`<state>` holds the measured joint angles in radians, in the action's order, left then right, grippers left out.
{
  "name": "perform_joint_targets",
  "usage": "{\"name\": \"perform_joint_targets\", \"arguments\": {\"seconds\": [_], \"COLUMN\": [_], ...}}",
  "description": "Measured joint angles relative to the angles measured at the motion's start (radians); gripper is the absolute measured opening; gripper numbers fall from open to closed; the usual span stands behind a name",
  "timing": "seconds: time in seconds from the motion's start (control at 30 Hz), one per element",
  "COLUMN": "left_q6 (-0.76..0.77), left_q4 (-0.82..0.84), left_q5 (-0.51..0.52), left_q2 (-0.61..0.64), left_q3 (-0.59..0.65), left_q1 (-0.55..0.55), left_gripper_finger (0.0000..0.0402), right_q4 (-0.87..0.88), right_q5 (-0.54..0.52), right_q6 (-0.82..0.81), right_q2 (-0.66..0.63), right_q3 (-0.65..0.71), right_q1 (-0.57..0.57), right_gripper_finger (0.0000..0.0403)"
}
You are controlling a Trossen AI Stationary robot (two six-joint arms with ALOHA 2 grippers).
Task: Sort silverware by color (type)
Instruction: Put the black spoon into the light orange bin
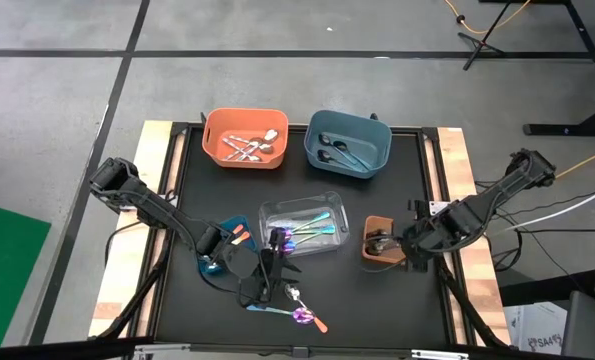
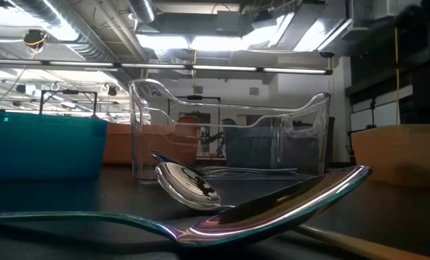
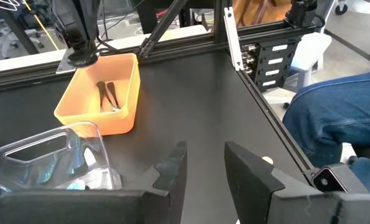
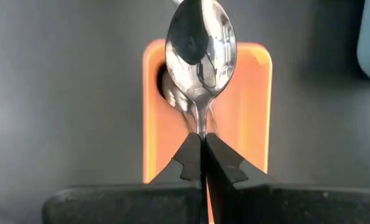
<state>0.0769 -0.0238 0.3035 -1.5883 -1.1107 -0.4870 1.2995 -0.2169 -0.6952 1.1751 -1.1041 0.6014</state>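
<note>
Right now your right tool (image 4: 203, 146) is pinched tight on the neck of a plain silver spoon (image 4: 201, 46), bowl forward, directly over the small brown bin (image 1: 381, 241) near the desk's right edge, so the spoon can drop beside the ones already lying there.

Your left tool (image 3: 204, 171) stands wide and empty over the loose pieces near the front edge, well placed for the next pick: an iridescent spoon and an orange-handled silver spoon lie there unsorted.

Mid-desk, the clear bin (image 1: 302, 225) holds iridescent pieces.

At the back edge, the orange bin (image 1: 244, 138) keeps silver pieces and the blue bin (image 1: 348, 142) dark ones, one kind each.
</note>
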Motion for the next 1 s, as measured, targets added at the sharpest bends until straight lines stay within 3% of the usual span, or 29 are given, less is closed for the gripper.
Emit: {"name": "perform_joint_targets", "arguments": {"seconds": [0.47,1.0], "left_q6": [0.001,0.001], "left_q4": [0.001,0.001], "left_q5": [0.033,0.053], "left_q2": [0.0,0.0], "left_q3": [0.0,0.0], "left_q1": [0.0,0.004], "left_gripper_finger": [0.0102,0.0102], "right_q4": [-0.36,-0.559], "right_q5": [0.006,0.034], "right_q6": [0.0,0.021], "right_q2": [-0.145,-0.144], "right_q3": [0.451,0.612], "right_q1": [0.0,0.0], "right_gripper_finger": [0.0,0.0]}}
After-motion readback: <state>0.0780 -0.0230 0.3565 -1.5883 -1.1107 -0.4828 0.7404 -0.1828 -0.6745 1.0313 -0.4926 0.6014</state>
